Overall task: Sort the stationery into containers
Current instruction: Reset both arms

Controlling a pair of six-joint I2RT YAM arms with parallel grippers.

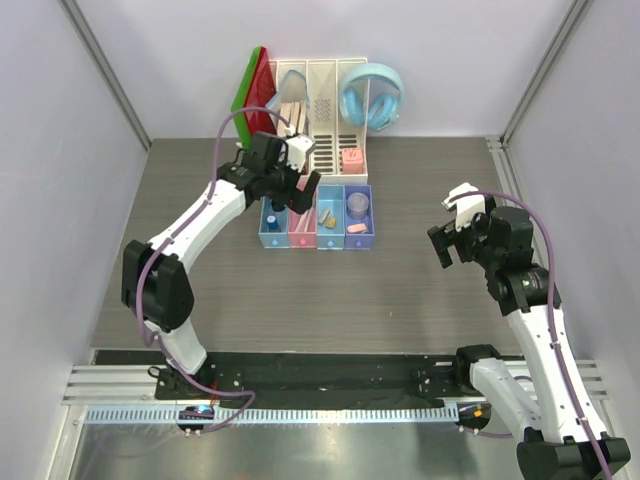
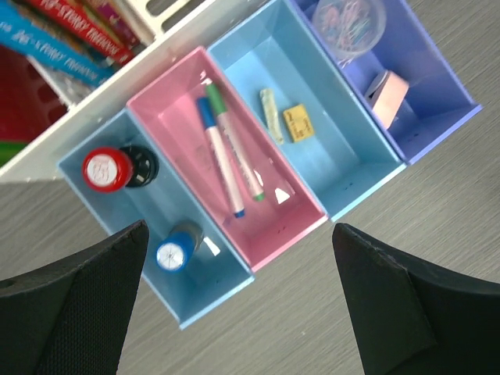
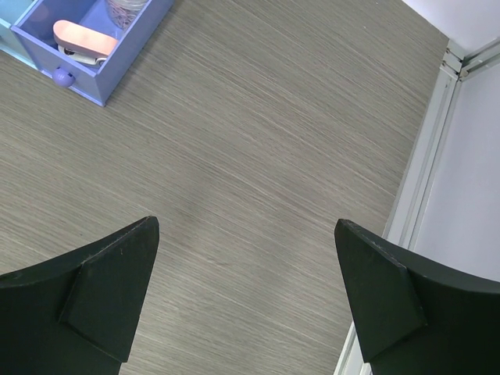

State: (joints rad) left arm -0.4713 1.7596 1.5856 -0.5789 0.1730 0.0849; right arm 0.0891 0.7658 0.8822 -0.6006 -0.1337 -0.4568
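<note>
The containers (image 1: 318, 241) are a joined row of four small trays below the white organizer. In the left wrist view, the left light blue tray (image 2: 168, 205) holds a black red-topped stamp (image 2: 105, 169) and a blue-topped round piece (image 2: 173, 254). Two white markers lie in the pink tray (image 2: 176, 117), one with a blue cap (image 2: 221, 160), one with a green cap (image 2: 237, 148). Tan erasers (image 2: 297, 123) lie in the second blue tray (image 2: 332, 152). A pink stapler (image 2: 388, 94) sits in the purple tray (image 2: 437, 86). My left gripper (image 1: 292, 197) hovers open over the row's left end. My right gripper (image 1: 455, 242) hangs open over bare table.
A tall white slotted organizer (image 1: 320, 110) stands behind the trays, with red-green folders (image 1: 255, 85) and books on its left and light blue headphones (image 1: 372, 95) on its right. A clear round box of clips (image 2: 349, 22) sits in the purple tray. A metal rail (image 3: 422, 180) edges the table's right side.
</note>
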